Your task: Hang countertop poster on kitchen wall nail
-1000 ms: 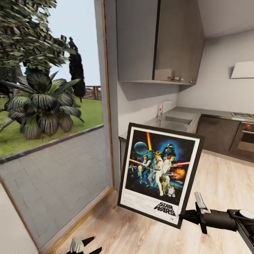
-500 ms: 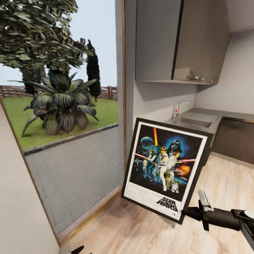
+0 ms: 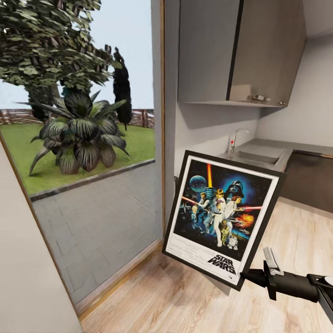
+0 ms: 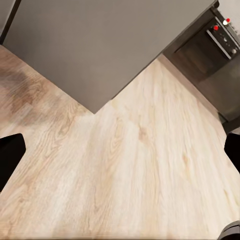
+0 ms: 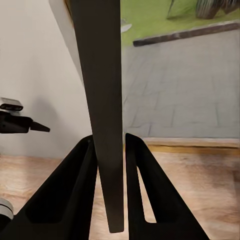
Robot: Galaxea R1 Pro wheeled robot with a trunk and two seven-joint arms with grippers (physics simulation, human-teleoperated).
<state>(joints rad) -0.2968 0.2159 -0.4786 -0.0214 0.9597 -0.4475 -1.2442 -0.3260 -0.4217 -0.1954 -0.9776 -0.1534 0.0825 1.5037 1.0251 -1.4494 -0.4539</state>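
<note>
Garden with tree and spiky plant (image 3: pixel 78 138) behind glass door | poster (image 3: pixel 222 219) held tilted above wood floor (image 3: pixel 175 300), lower right corner clamped in right gripper (image 3: pixel 247 276), its fingers (image 5: pixel 80 190) pressed on both faces of the frame | kitchen countertop (image 3: pixel 259 152) with sink behind poster | left gripper (image 4: pixel 120 165) over wood floor, fingertips at the picture's edges, spread wide, empty | oven (image 4: pixel 210 45) near grey cabinet

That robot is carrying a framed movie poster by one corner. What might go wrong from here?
The right gripper pinches only the thin edge of the poster near its lower corner, so the tilted frame might swing or slip out.

The poster hangs near the wall edge beside the big window, so its far corner may knock it while turning.

No wall nail can be made out yet, so hanging might need searching.
</note>
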